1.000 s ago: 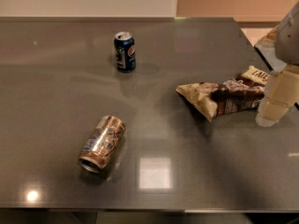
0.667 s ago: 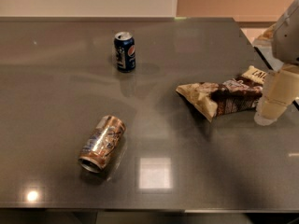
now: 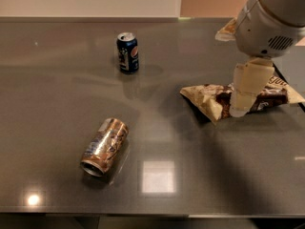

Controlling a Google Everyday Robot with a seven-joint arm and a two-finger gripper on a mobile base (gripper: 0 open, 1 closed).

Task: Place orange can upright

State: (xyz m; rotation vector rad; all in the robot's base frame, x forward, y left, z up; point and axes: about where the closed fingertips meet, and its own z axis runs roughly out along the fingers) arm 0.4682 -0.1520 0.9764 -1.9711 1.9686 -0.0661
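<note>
The orange can (image 3: 105, 146) lies on its side on the dark grey table (image 3: 57, 80), near the front left, its silver top end facing the front edge. The gripper (image 3: 240, 109) hangs at the right, over the snack bag, far to the right of the can and well apart from it. Nothing shows between its fingers.
A dark blue Pepsi can (image 3: 128, 52) stands upright at the back centre. A brown and white snack bag (image 3: 214, 99) lies at the right under the gripper. The table's front edge (image 3: 143, 213) runs just below the orange can.
The arm has moved in from the right edge toward the left, and more of it shows over the snack bag. The cans and bag have not moved.
</note>
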